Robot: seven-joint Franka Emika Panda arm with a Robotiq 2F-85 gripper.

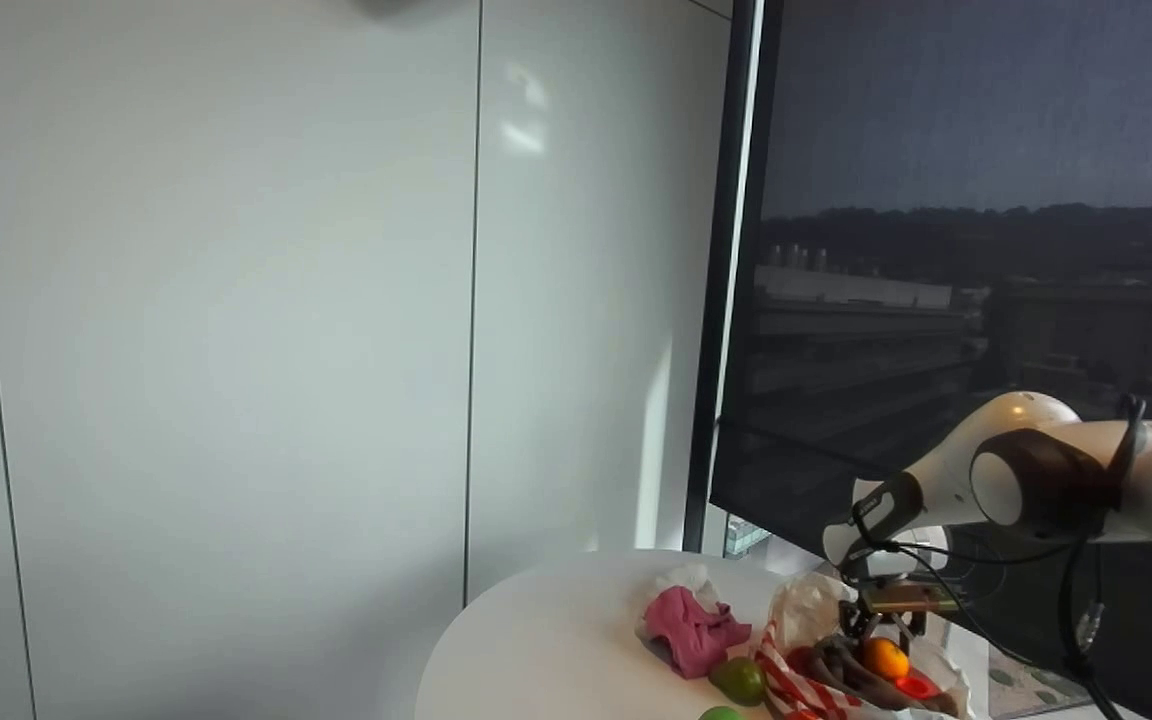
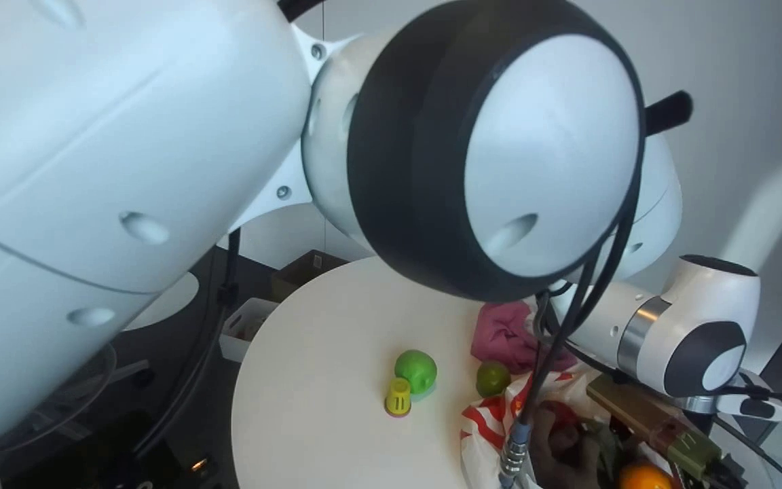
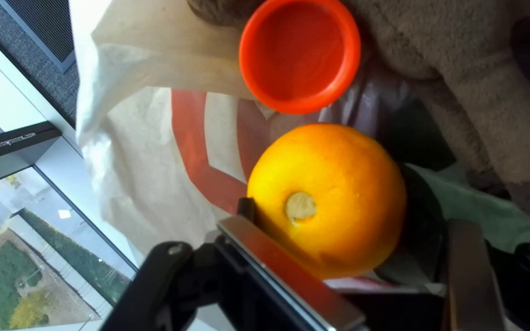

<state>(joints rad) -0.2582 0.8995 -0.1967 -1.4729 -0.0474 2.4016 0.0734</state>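
Gripper [image 3: 355, 218], jaws wide apart, orange fruit [image 3: 331, 193] between them (held)

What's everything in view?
Table: one, white, both exterior views
Bag: one, white and red, on table
Orange: one, orange, in bag
Dish: one, red, in bag
Plush item: one, brown, in bag
Cloth: one, pink, on table
Crumpled item: one, white, beside cloth
Fruit: one, green, beside bag
Round item: one, green, on table
Small item: one, yellow, beside round item
Bin: one, white, beyond table
Box: one, brown, beside bin
Blind: one, dark, beyond table
Wall: one, white, beyond table
Arm: one, mostly white, over table
Gripper: one, black, closed on orange
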